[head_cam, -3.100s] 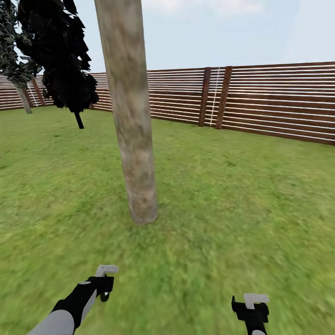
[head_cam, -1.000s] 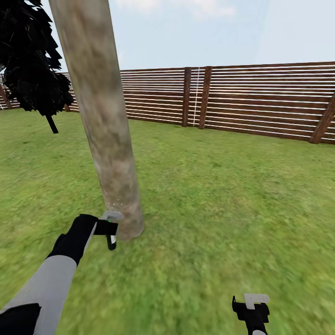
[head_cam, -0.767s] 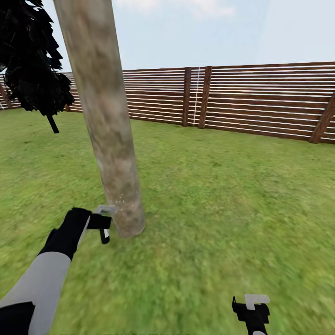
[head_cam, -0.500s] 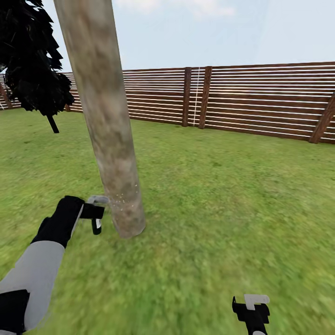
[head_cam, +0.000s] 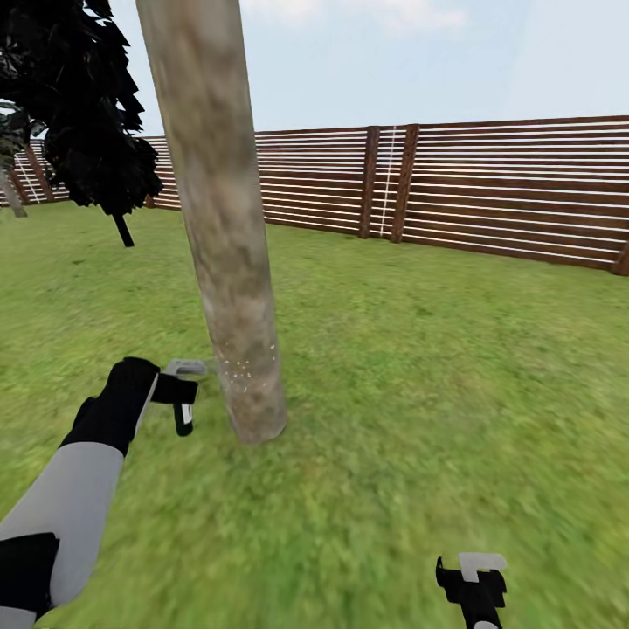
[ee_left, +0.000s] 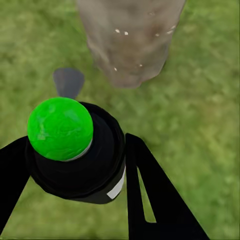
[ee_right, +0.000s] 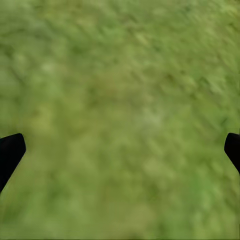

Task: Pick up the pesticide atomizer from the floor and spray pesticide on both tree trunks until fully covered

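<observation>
Lawn (head_cam: pixel 419 367): wide grass, bare around the robot; nothing lies between sprayer and trunk.
Fence (head_cam: pixel 507 188): reddish-brown slatted boards along the far edge, well clear of the work.
Dark tree (head_cam: pixel 87 105): near-black, cone-shaped, far off on the left — not a target.
Tree trunk (head_cam: pixel 229 227): pale mottled column, slightly tilted in the head view, narrower at its foot; rigid, will not yield to contact.
Left pincer (head_cam: pixel 179 397): pressed onto the sprayer, held just beside the trunk's lower part.
Right pincer (head_cam: pixel 472 581): low over the grass, well apart from the trunk; the wrist view shows its tips spread wide, holding nothing.
Sprayer (ee_left: pixel 75 150): black bottle with a green cap, clamped between the left fingers (ee_left: pixel 150 195) at its body. Judged light, hard and smooth — liable to slip or twist, so the body is the right hold.
Spray (head_cam: pixel 245 371): a few whitish specks on the trunk near its base; the upper trunk appears uncovered.
</observation>
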Controlling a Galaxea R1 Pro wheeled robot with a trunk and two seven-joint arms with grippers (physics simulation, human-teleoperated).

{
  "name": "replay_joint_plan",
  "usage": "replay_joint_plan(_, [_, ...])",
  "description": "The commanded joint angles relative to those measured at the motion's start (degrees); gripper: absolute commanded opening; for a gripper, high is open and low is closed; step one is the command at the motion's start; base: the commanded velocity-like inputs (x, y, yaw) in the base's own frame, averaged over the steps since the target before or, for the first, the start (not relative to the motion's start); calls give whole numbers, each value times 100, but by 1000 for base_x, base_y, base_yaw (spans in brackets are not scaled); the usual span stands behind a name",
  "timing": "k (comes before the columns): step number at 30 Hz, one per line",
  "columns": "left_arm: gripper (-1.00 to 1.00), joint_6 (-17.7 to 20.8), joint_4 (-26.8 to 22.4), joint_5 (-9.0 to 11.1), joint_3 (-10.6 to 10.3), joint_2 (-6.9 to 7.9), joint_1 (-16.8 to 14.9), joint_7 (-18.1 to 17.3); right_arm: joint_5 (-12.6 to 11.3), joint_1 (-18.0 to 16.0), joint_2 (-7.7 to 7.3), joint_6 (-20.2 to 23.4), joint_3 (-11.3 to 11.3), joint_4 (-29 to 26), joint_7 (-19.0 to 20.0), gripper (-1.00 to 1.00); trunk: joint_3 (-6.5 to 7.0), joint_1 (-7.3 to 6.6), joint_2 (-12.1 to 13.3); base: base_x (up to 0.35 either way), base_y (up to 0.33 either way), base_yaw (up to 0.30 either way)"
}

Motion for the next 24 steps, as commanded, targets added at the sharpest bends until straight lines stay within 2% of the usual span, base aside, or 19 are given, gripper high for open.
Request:
replay_joint_plan(1, [-100,12,-4,-54,9,-5,4,-56,60,-4,-1,-13,-26,8,-29,100,-5,0,-2,148,0,20])
replay_joint_plan(6, [-100,12,-4,-55,-8,-47,26,-33,68,-4,-10,-13,-28,12,-29,100,-5,0,-2,295,-4,4])
replay_joint_plan(9, [-100,5,-4,-55,-11,-54,34,-31,61,-4,-11,-10,-28,12,-29,100,-5,0,-2,156,-177,0])
replay_joint_plan(24, [-100,-2,-4,-63,0,-54,34,-23,60,-4,-3,-9,-26,10,-29,100,-5,0,-2,-94,-270,0])
